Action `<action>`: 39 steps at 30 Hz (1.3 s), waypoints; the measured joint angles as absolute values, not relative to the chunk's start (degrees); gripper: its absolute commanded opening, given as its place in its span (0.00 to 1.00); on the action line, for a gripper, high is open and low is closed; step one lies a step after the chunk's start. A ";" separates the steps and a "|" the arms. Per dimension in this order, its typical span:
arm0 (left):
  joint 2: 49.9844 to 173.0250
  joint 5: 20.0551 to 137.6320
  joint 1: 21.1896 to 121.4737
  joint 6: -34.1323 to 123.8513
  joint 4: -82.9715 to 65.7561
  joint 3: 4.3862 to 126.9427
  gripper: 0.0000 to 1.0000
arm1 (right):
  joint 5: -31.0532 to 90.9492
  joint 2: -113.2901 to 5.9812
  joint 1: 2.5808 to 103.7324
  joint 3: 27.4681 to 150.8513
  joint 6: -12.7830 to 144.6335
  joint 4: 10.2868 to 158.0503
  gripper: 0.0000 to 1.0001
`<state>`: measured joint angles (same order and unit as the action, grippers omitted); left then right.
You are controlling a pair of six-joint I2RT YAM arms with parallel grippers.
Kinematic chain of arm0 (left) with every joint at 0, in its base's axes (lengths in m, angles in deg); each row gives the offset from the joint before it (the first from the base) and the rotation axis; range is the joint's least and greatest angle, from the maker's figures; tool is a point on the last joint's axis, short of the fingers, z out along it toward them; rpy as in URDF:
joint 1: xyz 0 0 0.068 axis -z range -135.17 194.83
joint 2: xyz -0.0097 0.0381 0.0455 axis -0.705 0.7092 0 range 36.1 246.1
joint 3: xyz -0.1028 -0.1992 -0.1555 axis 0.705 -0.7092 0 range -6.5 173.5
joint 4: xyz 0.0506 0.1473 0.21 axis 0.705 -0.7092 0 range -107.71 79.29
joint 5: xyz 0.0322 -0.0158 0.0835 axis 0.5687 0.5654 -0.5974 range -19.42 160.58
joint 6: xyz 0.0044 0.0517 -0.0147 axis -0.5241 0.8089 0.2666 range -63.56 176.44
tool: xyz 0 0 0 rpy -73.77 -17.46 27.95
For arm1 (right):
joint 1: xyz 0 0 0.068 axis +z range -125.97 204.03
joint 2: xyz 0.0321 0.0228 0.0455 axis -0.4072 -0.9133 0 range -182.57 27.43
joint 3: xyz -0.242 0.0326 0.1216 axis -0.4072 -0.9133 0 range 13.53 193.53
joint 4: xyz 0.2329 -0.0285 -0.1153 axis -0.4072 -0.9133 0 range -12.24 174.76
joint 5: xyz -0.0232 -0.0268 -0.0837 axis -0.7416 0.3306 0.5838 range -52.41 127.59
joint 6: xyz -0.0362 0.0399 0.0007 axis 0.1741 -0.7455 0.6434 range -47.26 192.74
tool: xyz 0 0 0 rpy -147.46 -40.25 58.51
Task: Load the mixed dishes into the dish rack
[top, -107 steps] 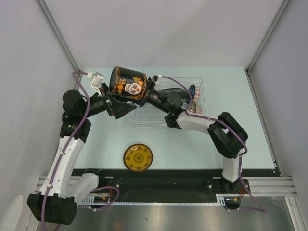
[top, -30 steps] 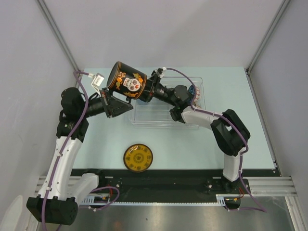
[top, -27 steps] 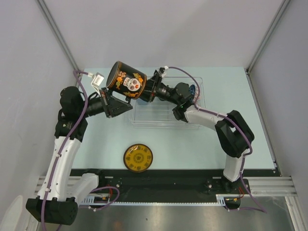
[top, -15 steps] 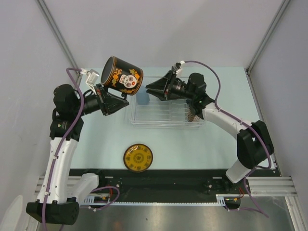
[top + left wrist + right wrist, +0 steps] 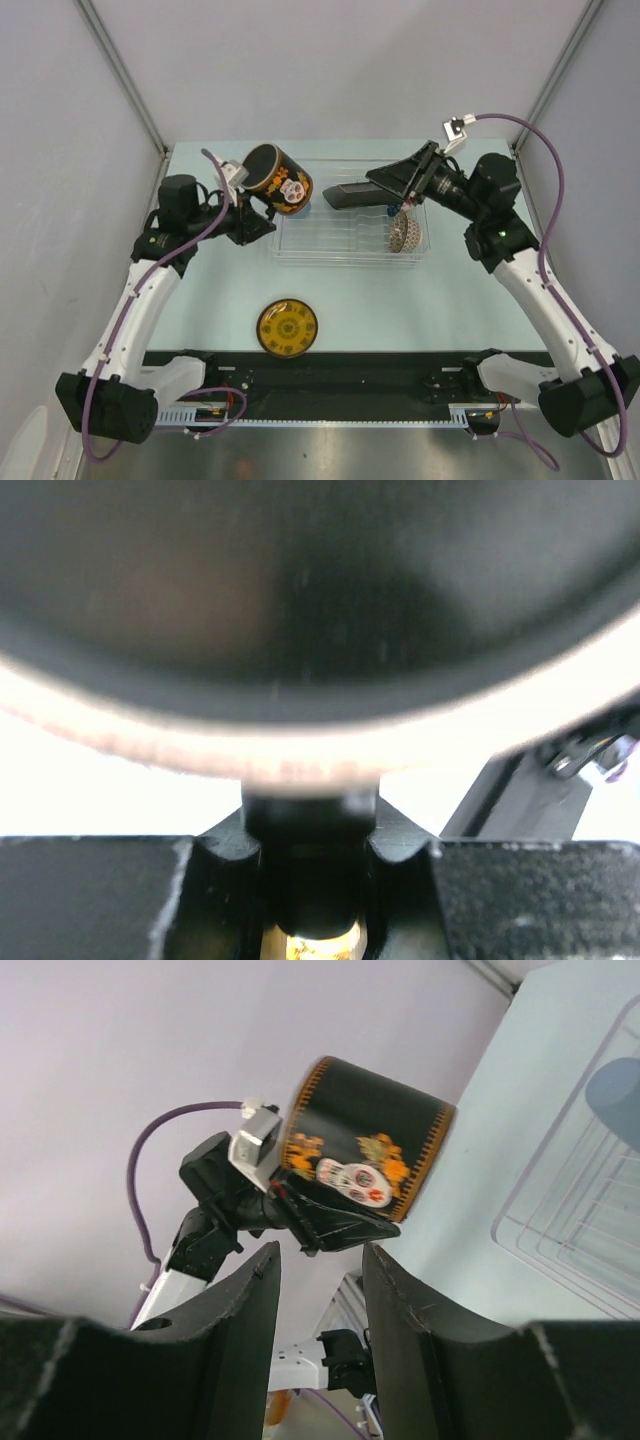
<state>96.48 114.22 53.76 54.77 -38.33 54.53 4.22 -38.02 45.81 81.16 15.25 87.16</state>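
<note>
My left gripper [image 5: 252,208] is shut on the black mug [image 5: 278,180] with flower and skull prints. The mug hangs tilted over the left end of the see-through dish rack [image 5: 320,240]. In the left wrist view the mug [image 5: 300,590] fills the top, and its handle sits between the left gripper [image 5: 310,820] jaws. My right gripper [image 5: 338,197] hovers over the rack's middle, open and empty. In the right wrist view the right gripper [image 5: 320,1270] points at the mug [image 5: 365,1140]. The light-blue cup [image 5: 615,1090] stands in the rack [image 5: 575,1215]. The yellow saucer [image 5: 287,328] lies on the table.
A patterned dish [image 5: 403,235] stands on edge at the rack's right end, with a blue-patterned piece [image 5: 400,207] just behind it. The rack sits at the back middle of the pale green table [image 5: 480,300]. Grey walls close in the left, back and right sides.
The right arm has pulled away from the mug to the right. The left arm has swung the mug down and right, to the rack's left end.
</note>
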 measured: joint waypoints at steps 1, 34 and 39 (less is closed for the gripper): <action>97.09 113.41 54.33 55.66 -38.68 54.12 0.00 | 4.42 -36.95 45.57 81.16 16.03 86.11 0.43; 119.84 97.94 62.35 62.48 -32.23 54.97 0.00 | 4.88 -31.14 35.76 76.13 21.34 72.43 0.37; 121.00 95.27 62.77 62.92 -32.21 55.03 0.00 | 3.50 -31.14 34.29 75.00 20.47 73.10 0.36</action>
